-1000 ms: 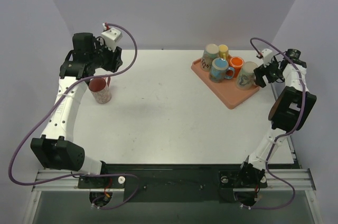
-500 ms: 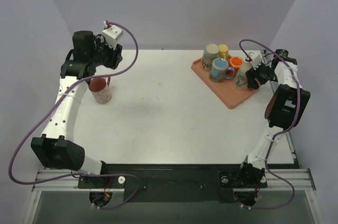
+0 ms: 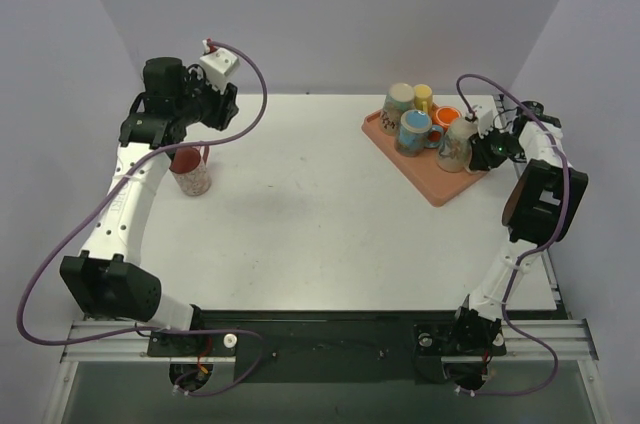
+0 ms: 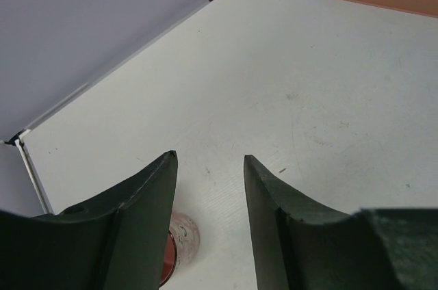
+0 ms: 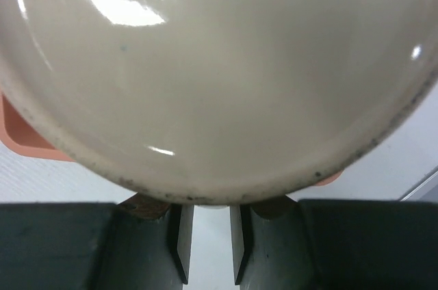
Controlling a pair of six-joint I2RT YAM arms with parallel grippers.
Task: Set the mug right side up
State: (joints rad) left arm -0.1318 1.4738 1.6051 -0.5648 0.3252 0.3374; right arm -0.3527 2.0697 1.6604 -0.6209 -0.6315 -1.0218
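While tray (image 3: 441, 190) holds mugs (image 3: 414, 130) | left jaws released | right jaws at mug (image 3: 455, 147): yes

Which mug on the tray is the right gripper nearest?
The pale patterned mug at the tray's right end, against the right gripper; the orange mug and blue mug stand farther left.

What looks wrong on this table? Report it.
The patterned mug at the tray's right end shows a closed top and no opening, so it seems to stand upside down, unlike the open orange mug beside it. A red mug stands alone at the far left, off the tray. Nothing looks spilled.
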